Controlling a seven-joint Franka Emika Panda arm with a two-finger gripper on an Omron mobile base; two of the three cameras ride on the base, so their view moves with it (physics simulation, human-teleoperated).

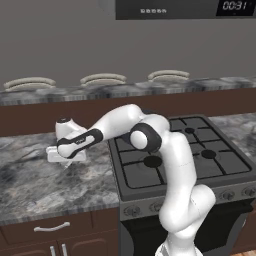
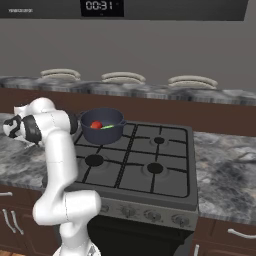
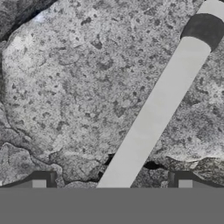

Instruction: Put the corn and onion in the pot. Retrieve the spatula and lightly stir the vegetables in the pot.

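The spatula lies flat on the grey granite counter, a pale grey strip with a dark band near its far end. My gripper is open just above it, one fingertip on each side and neither touching it. From the left base view, the gripper points down over the counter left of the stove. The dark blue-grey pot stands on the stove's back left burner. Inside it lie the red-orange onion and the light-green corn.
The black stove has three bare burners. The curved backs of three stools show behind the raised ledge. Granite counter runs left of the stove, with more to the right. An overhead appliance with a clock hangs above.
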